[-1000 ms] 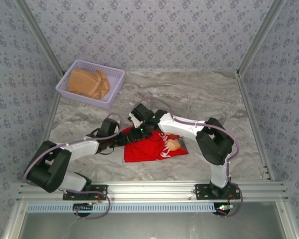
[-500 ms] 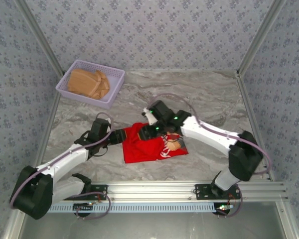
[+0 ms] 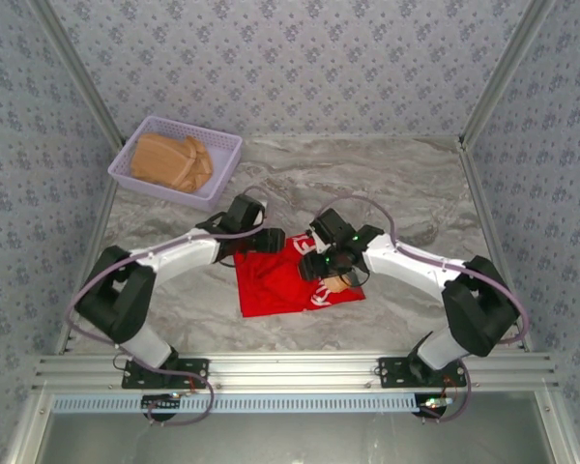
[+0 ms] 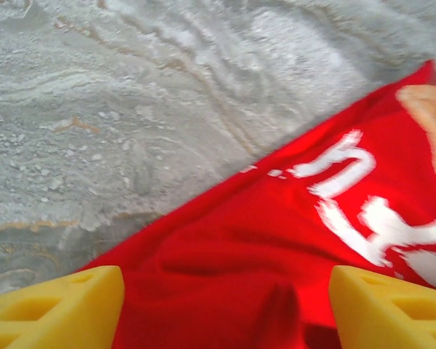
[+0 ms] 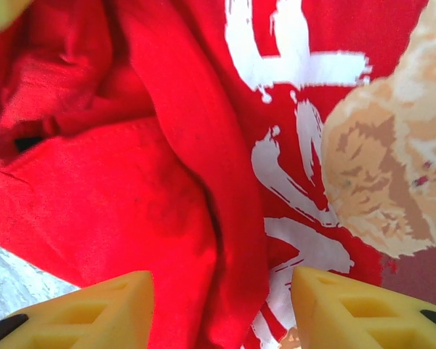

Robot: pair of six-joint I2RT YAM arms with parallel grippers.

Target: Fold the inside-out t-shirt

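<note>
The marbled grey counter [image 3: 406, 193] carries everything. The red t-shirt [image 3: 271, 290] lies flat on it toward the near middle, between the two arms, gathered into a rough rectangle rather than spread out. Plain red cloth covers its left part, rumpled and with a soft ridge running through it, while white lettering and a tan printed picture face up on the right part (so the print is on the outside there, at least). That compact shape suggests the fold is well along, though the edges look uneven and may want squaring. In the far left corner a lilac basket [image 3: 224, 147] holds a folded tan garment [image 3: 169, 161], well apart from the shirt and most likely parked there to keep the working area free. The left hand [image 3: 268, 239] hangs over the shirt's far left corner. Its yellow fingers [image 4: 54, 309] are spread wide, with nothing between them but the cloth lying below, so from there it could press or take that corner. The right hand [image 3: 321, 265] sits low over the lettering, its jaws parted and gripping nothing, with the ridge of cloth passing beneath the gap. That looks like a sensible spot from which to pinch the ridge or smooth it flat.
</note>
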